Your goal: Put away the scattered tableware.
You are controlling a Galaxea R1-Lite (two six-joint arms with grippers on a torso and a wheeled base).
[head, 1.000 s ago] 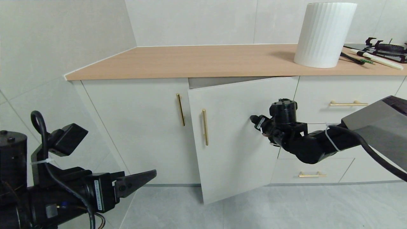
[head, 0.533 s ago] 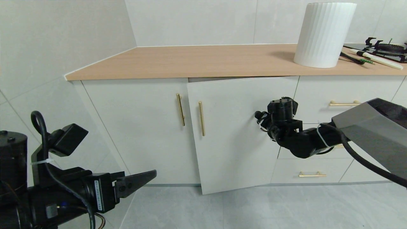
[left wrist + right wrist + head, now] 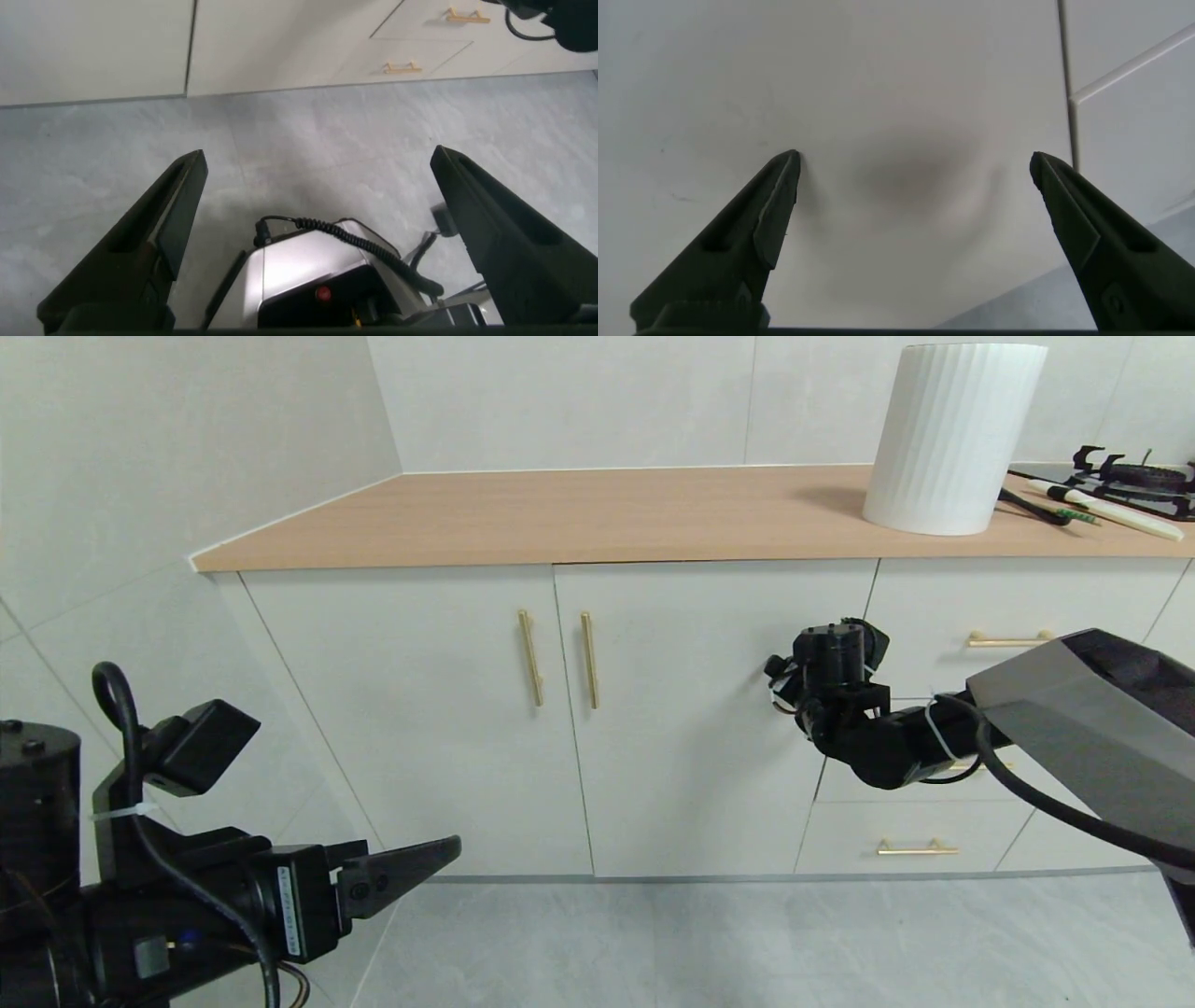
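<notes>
The right-hand cabinet door [image 3: 691, 709] under the wooden counter [image 3: 560, 518] is closed flush beside its neighbour, their two gold handles [image 3: 588, 658] side by side. My right gripper [image 3: 780, 686] is up against this door's face, near its hinge side; the right wrist view has its open fingers [image 3: 766, 224] spread wide over the white panel [image 3: 906, 112], holding nothing. Low at the left, my left gripper [image 3: 439, 854] is open and empty above the grey floor [image 3: 308, 140]. Scattered utensils [image 3: 1102, 509] lie on the counter at the far right.
A tall white ribbed container [image 3: 952, 439] stands on the counter beside the utensils, with a black stove grate [image 3: 1134, 476] behind them. Drawers with gold pulls [image 3: 1022, 639] fill the cabinet front to the right of the door. The tiled wall closes in at the left.
The right-hand door was ajar and has swung shut, with my right gripper following it in toward the cabinet. The left arm has not moved.
</notes>
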